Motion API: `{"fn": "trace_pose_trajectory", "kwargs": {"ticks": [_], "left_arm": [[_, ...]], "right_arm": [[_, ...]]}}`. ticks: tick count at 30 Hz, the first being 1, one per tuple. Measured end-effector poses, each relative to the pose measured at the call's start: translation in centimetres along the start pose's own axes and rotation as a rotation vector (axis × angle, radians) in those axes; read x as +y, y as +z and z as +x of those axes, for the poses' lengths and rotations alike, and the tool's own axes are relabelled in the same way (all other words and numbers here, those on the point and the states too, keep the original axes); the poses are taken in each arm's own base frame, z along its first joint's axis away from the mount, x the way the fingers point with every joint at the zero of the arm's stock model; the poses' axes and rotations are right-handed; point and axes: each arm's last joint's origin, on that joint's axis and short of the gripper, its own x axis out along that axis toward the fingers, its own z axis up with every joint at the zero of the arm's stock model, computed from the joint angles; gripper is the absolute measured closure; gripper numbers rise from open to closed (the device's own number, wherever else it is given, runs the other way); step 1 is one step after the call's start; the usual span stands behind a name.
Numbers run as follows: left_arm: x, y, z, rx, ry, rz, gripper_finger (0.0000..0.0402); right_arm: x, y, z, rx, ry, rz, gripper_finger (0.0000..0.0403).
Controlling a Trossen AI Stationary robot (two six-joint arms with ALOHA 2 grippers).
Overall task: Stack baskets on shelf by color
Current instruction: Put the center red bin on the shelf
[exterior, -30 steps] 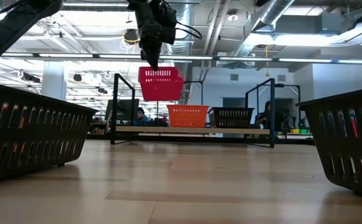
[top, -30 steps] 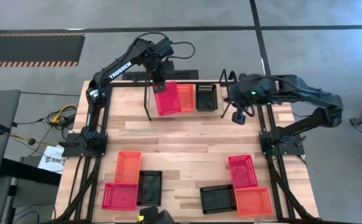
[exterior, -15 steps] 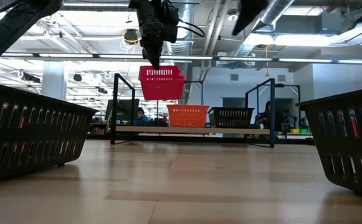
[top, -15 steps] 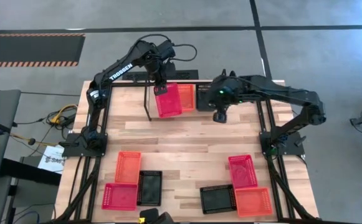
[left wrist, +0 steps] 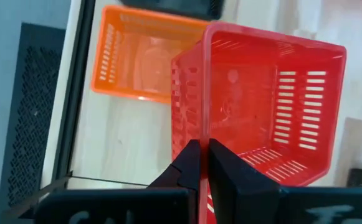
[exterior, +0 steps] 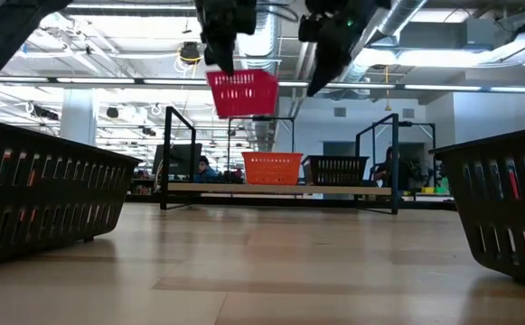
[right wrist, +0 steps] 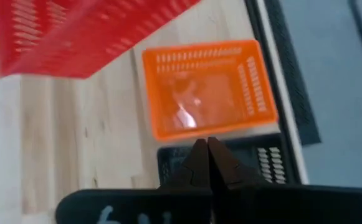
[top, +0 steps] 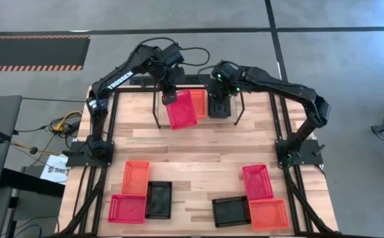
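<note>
My left fingers (left wrist: 200,163) pinch the rim of a red basket (top: 181,110), holding it tilted in the air above the shelf (exterior: 280,190) at the bench's far edge. My right fingers (right wrist: 208,163), closed and empty, hover over the orange basket (top: 199,102) and black basket (top: 218,106) there.

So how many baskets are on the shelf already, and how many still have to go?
Done: an orange basket and a black basket sit on the shelf. In hand: the left gripper holds a red basket in the air above it. The right gripper hangs shut over the black one. Left: six baskets wait at the table's near end.
</note>
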Motion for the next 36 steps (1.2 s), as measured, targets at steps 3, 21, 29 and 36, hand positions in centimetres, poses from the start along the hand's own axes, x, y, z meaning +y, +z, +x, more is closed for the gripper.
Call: {"fn": "trace_pose_trajectory", "kwargs": {"ticks": [3,21,29,36], "left_arm": [[-1.4,-0.3,-1.5,-0.034,0.011,0.003,0.0401],[-5.8,-4.9,-10.9,-0.249,0.194,-0.086,0.0401],[-6.3,-4.8,-10.8,-0.247,0.176,-0.07,0.0401],[-6.5,-4.6,-9.4,-0.201,0.156,-0.084,0.0401]], "right_arm": [[-0.8,0.1,1.0,-0.074,0.067,0.01,0.0403],[-0.5,-0.1,9.2,-0.036,0.195,0.001,0.0403],[-0.2,-0.2,12.9,0.023,0.203,-0.042,0.0403],[-1.4,-0.2,12.7,0.061,0.055,-0.096,0.0403]]}}
